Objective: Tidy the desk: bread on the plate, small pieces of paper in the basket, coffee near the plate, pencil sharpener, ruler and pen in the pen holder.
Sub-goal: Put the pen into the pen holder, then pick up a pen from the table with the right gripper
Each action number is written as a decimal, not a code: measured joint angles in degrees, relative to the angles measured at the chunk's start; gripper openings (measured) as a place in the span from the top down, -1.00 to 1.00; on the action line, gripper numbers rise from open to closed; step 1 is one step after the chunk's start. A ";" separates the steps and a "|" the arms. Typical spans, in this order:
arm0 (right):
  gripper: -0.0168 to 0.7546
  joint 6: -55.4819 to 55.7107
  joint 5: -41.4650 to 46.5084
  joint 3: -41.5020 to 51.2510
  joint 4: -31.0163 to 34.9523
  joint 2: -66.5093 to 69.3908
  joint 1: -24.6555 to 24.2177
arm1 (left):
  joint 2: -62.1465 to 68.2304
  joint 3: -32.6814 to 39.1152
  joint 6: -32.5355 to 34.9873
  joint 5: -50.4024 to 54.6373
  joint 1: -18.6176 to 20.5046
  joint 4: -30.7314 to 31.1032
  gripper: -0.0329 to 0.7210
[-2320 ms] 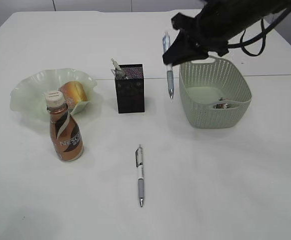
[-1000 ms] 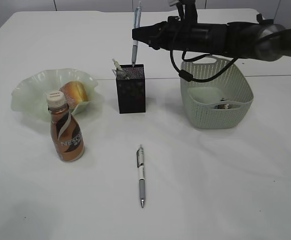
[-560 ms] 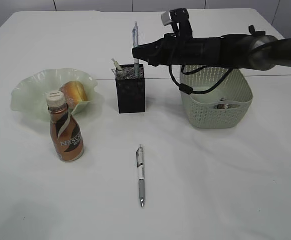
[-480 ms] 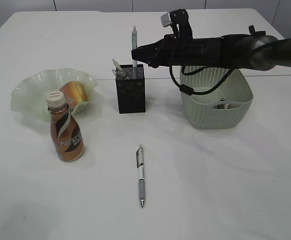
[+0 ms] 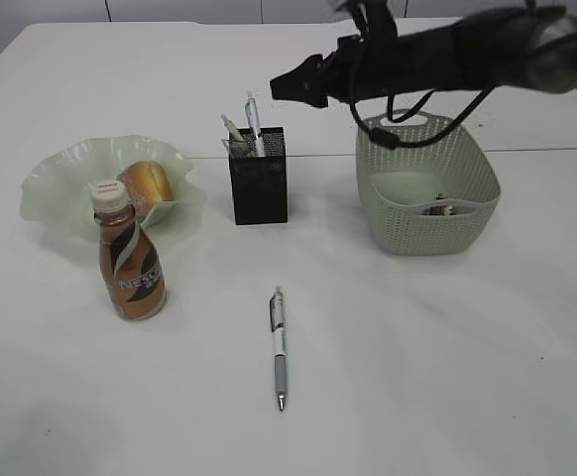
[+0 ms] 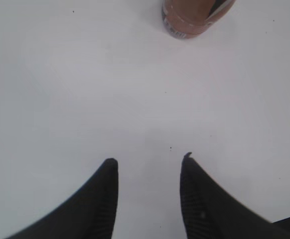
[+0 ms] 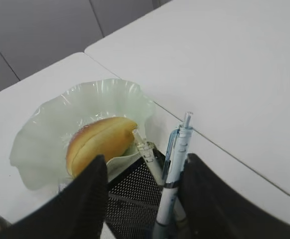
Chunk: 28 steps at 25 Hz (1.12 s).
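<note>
Now our right claw (image 7: 142,199) stands spread above the pen holder (image 5: 258,176), gripping nothing; the released pen (image 7: 174,164) leans inside it. We judge a straight lift best, lest a finger snag that pen. Our left claw (image 6: 148,191) hangs spread and empty over the surface (image 5: 417,347) near the coffee (image 5: 128,253). A second pen (image 5: 279,346) lies ahead, well apart from the holder.
</note>
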 joint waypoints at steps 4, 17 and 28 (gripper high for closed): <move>0.02 27.86 0.72 0.00 -18.20 -7.14 0.24 | 0.00 0.00 0.00 0.00 0.00 0.10 0.10; 0.02 90.14 22.84 0.18 -65.01 -16.47 13.08 | 0.00 0.00 0.00 -0.33 0.00 0.10 0.10; 0.02 101.53 23.89 0.27 -69.05 -7.26 22.46 | 0.00 0.00 0.00 -4.46 0.00 -2.03 0.10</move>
